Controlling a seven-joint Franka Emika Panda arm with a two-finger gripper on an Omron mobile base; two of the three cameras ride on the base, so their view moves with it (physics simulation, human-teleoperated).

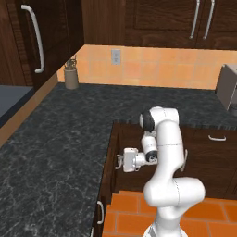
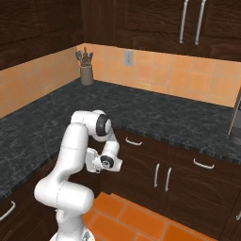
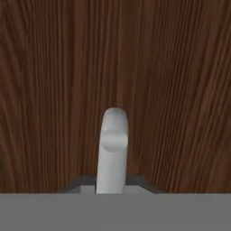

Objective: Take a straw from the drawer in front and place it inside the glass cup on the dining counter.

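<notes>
While the white arm bends down beside the corner of the black speckled table, its gripper points sideways at the dark brown wooden front below that table's edge, seen in the left base view. From the hand view, the drawer front fills the background as vertical-looking wood grain, and a small curved silver handle rises from between the two dark fingertips at the bottom. The handle sits right in the middle between them, so the gripper is at the handle with a finger on either side; whether the fingers are already pressed onto the metal or stand slightly off it I cannot tell. In the right base view the hand is partly hidden behind the arm's own wrist, close against the cabinet front under the table edge. The drawer looks shut, its front flush with the neighbouring woodwork. Further along the same run of cabinets are more drawer fronts with small silver handles and doors with long upright handles. On the table in the far corner stands a grey pot of utensils against the orange tiled wall, near a wall socket. Orange floor tiles show below the arm.
</notes>
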